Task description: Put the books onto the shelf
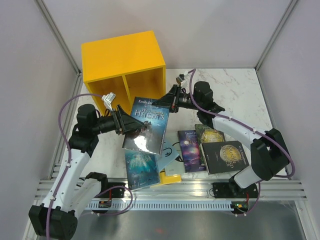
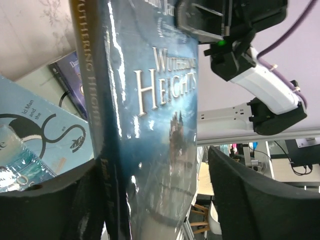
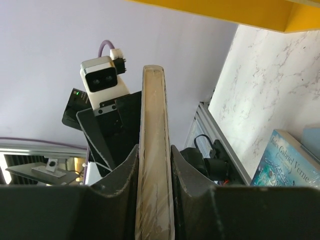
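Note:
A dark blue book titled Wuthering Heights (image 1: 150, 125) is held up off the table in front of the yellow shelf (image 1: 122, 57). My right gripper (image 1: 170, 102) is shut on its top corner; in the right wrist view the page edge (image 3: 154, 150) is pinched between both fingers (image 3: 120, 190). My left gripper (image 1: 131, 125) is open around the book's spine edge. One finger (image 2: 50, 200) lies by the spine, while the other (image 2: 250, 200) stands apart from the cover. Both shelf compartments look empty.
More books lie on the marble table (image 1: 235, 95) near the front: a dark blue one (image 1: 142, 167), a light blue one (image 1: 172, 152), a purple galaxy one (image 1: 191, 150), a grey-green one (image 1: 209, 134) and a black-and-gold one (image 1: 225, 156).

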